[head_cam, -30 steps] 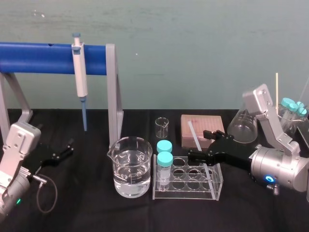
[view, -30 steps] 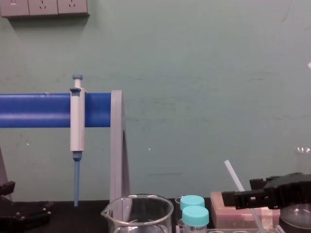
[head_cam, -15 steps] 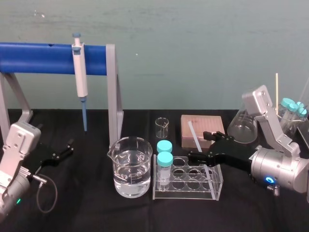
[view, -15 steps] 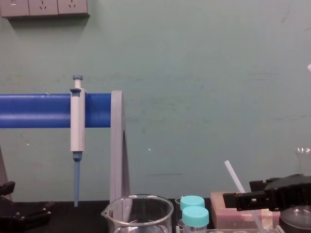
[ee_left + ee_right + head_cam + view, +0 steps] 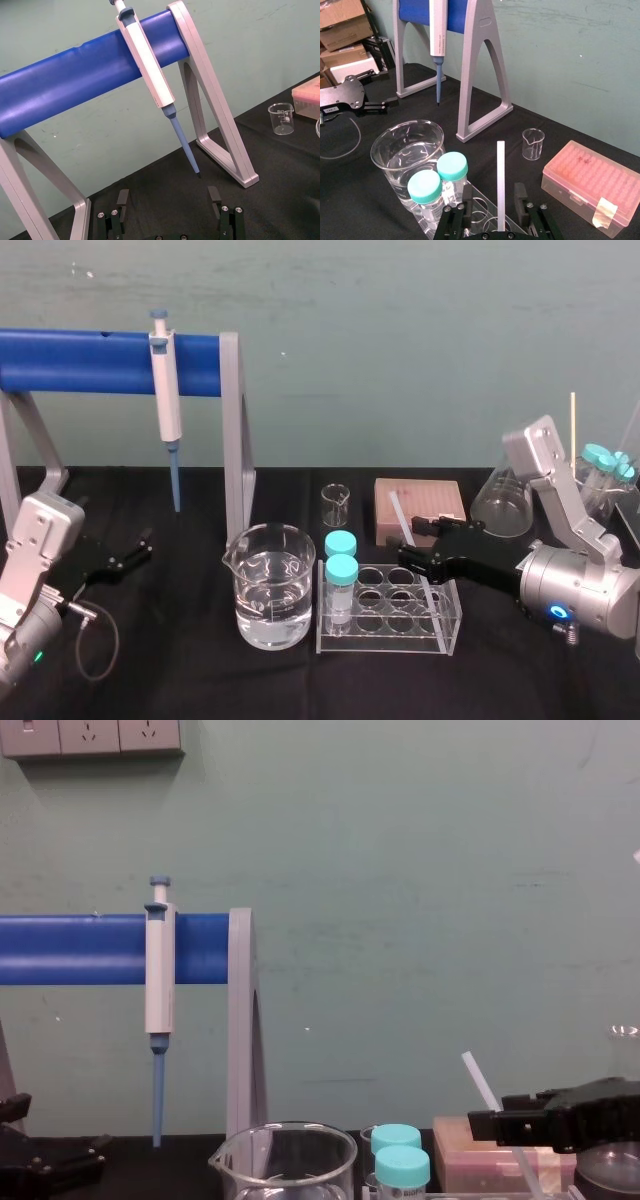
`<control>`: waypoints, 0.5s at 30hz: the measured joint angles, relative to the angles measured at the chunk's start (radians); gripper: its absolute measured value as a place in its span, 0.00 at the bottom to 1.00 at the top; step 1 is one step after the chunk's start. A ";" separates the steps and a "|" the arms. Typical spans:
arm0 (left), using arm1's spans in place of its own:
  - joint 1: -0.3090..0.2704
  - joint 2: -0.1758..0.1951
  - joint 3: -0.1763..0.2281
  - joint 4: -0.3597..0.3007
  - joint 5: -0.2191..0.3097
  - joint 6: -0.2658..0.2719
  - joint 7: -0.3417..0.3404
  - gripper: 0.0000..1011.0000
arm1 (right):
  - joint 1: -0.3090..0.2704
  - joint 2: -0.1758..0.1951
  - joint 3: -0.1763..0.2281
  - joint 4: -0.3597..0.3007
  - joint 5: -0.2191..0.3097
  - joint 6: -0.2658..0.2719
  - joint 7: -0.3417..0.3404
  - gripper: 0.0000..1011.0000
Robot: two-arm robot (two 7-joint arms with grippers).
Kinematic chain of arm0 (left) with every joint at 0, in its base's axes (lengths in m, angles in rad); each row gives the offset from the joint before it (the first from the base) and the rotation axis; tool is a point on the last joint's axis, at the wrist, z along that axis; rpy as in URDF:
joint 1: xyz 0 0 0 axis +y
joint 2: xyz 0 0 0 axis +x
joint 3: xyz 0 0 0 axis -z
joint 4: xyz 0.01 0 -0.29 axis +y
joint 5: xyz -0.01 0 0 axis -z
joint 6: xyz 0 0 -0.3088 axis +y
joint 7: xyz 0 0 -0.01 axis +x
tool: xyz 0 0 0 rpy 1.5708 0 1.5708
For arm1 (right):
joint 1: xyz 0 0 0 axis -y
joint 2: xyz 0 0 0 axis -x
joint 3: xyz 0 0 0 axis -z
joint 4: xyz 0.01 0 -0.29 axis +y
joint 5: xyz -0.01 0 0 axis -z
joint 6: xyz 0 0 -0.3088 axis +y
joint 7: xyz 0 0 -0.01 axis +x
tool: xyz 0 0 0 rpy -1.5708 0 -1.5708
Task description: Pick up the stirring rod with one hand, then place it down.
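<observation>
At the right, by the rack [image 5: 385, 642] | rod [image 5: 500, 170] tilted, lower end in view below right gripper [image 5: 493, 192]; it stands in the rack | jaws part-open either side of rod, gaps both sides, gripping nothing | left gripper [image 5: 168, 197] parked far left, jaws wide.

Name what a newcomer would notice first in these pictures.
The big blue bar at back left, with a pipette hanging from it. Next, the stirring rod slanting between the open fingers of the right tool by the tube rack; the left tool lies parked at left.
</observation>
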 joint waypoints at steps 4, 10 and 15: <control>0.000 0.000 0.000 0.000 0.000 0.000 0.000 0.99 | 0.000 0.000 0.000 0.000 0.001 0.000 0.000 0.42; 0.000 0.000 0.000 0.000 0.000 0.000 0.000 0.99 | 0.000 0.000 0.000 0.000 0.001 0.000 0.000 0.26; 0.000 0.000 0.000 0.000 0.000 0.000 0.000 0.99 | -0.001 0.000 0.001 0.000 0.000 -0.007 0.000 0.09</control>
